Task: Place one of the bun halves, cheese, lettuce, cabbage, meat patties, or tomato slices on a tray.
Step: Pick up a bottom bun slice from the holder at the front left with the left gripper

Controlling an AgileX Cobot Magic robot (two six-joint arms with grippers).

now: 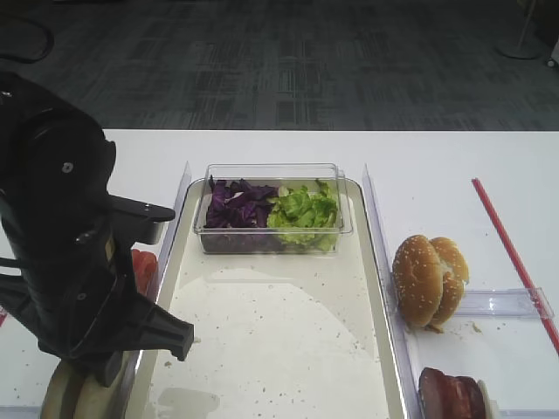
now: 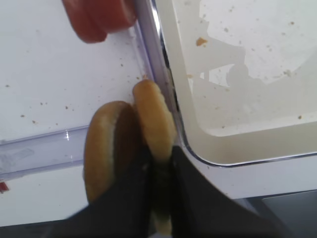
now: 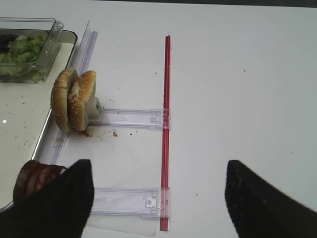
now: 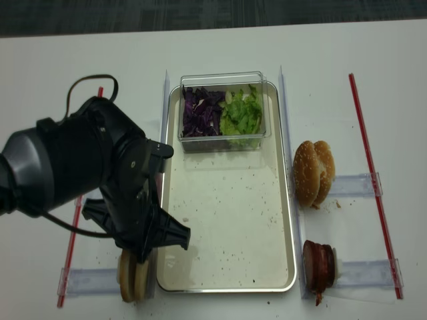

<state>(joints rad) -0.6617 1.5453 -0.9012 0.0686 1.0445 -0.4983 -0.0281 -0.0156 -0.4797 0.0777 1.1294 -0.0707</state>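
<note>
Two plain bun halves (image 2: 106,148) stand on edge just left of the tray (image 2: 247,74). My left gripper (image 2: 161,166) is shut on the bun half nearest the tray (image 2: 154,119), at the tray's near left corner (image 4: 141,259). Red tomato slices (image 2: 99,17) lie further along that side. A clear tub holds cabbage (image 1: 238,205) and lettuce (image 1: 304,212) at the tray's far end. Meat patties (image 4: 317,261) sit to the right. My right gripper (image 3: 158,198) hangs open over bare table. Cheese is out of view.
Sesame-seeded bun halves (image 1: 428,279) stand on edge right of the tray. Clear plastic rails (image 3: 131,118) and a red strip (image 3: 166,124) lie on the white table. The left arm's bulk (image 1: 61,244) hides the table's left side.
</note>
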